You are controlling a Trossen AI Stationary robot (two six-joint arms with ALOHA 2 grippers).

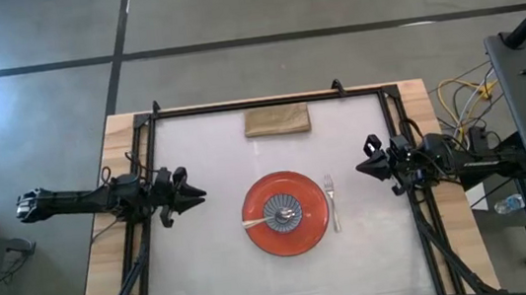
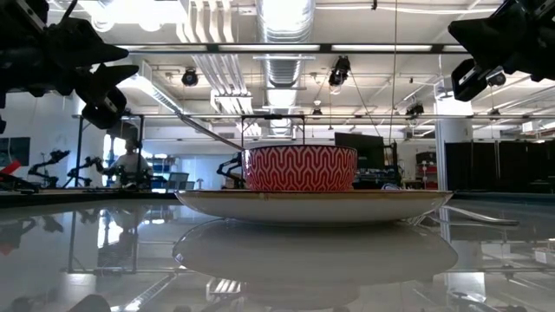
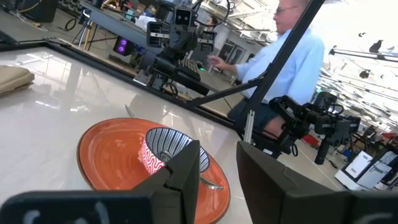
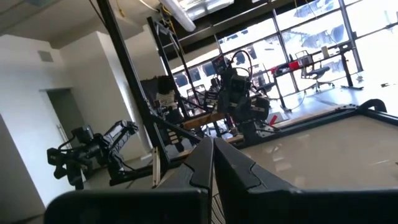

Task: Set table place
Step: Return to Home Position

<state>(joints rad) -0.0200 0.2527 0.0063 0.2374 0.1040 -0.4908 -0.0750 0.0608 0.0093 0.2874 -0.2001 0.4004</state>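
Orange plate (image 2: 312,204) bearing bowl (image 2: 300,168) sits mid-table (image 1: 218,272); fork (image 1: 331,202) just right, lengthwise front-to-back. Left gripper (image 1: 192,191) parted, right gripper (image 1: 362,166) closed.

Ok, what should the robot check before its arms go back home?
1. Bowl sits on the orange plate: ok.
2. Spoon lies in the bowl: ok.
3. Fork lies on the table beside the plate, on the right arm's side: ok.
4. Left gripper open, empty, away from the dishes: ok.
5. Right gripper shut, empty, away from the fork: ok.
6. Person beyond the table stands clear of the arms: ok.
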